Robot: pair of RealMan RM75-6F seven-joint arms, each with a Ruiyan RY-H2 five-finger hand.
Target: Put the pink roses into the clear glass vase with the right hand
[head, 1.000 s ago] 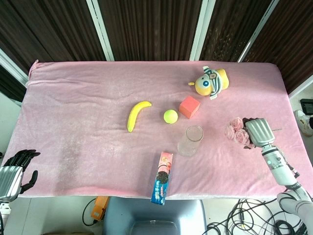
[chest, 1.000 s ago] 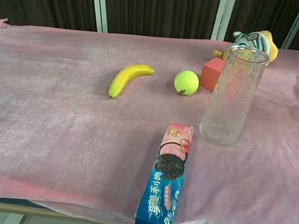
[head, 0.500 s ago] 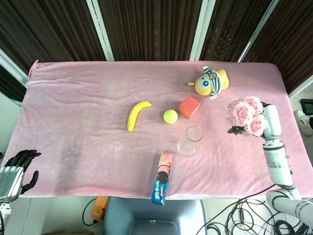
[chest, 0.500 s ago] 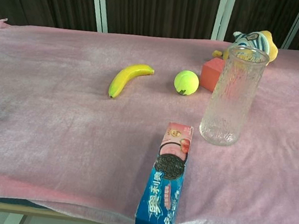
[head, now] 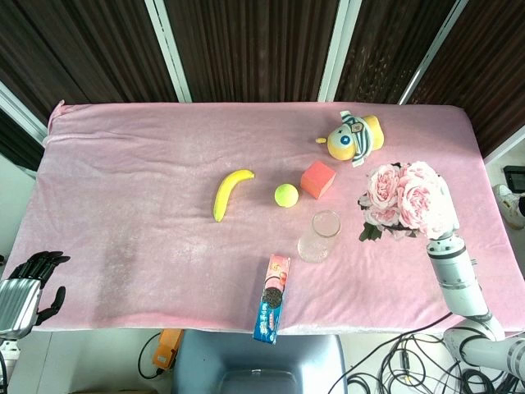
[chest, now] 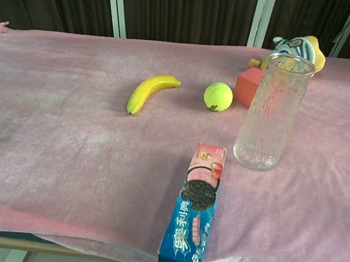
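The bunch of pink roses is lifted high above the table's right side, its blooms large in the head view and just right of the clear glass vase. My right forearm rises to the bunch from below; the blooms hide the right hand that holds the stems. The vase stands upright and holds nothing. The chest view shows neither the blooms nor the right hand. My left hand hangs off the table's front left corner, fingers apart, holding nothing.
A banana, a tennis ball and a red cube lie behind the vase. A yellow plush toy sits further back. A cookie box lies at the front edge of the pink-covered table.
The right arm has lifted the roses off the cloth and carried them up and left toward the vase; the blooms now face the head camera. The left hand has not moved.
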